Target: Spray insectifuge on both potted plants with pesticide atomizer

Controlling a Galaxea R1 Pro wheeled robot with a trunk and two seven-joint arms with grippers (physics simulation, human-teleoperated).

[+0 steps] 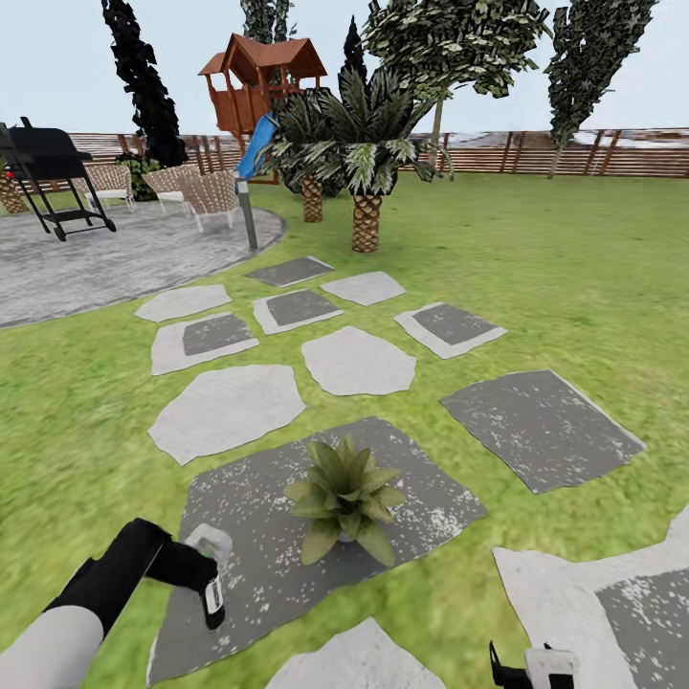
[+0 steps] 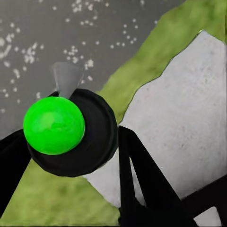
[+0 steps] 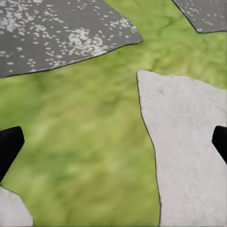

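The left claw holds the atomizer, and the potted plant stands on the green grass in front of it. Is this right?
Not quite. In the head view the potted plant stands on a dark grey stepping stone, not on grass. The left claw does hold the atomizer.

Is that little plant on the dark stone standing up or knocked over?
Upright. In the head view the potted plant sits on the dark grey stepping stone, leaves spread evenly outward around its center.

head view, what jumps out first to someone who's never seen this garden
The potted plant draws the eye first, a spiky green rosette standing on a dark speckled stepping stone in the lawn. Just beside it at lower left, the left gripper holds the pesticide atomizer over the stone's edge; the left wrist view shows its bright green round top. Farther back stand two palms and a red-brown playhouse.
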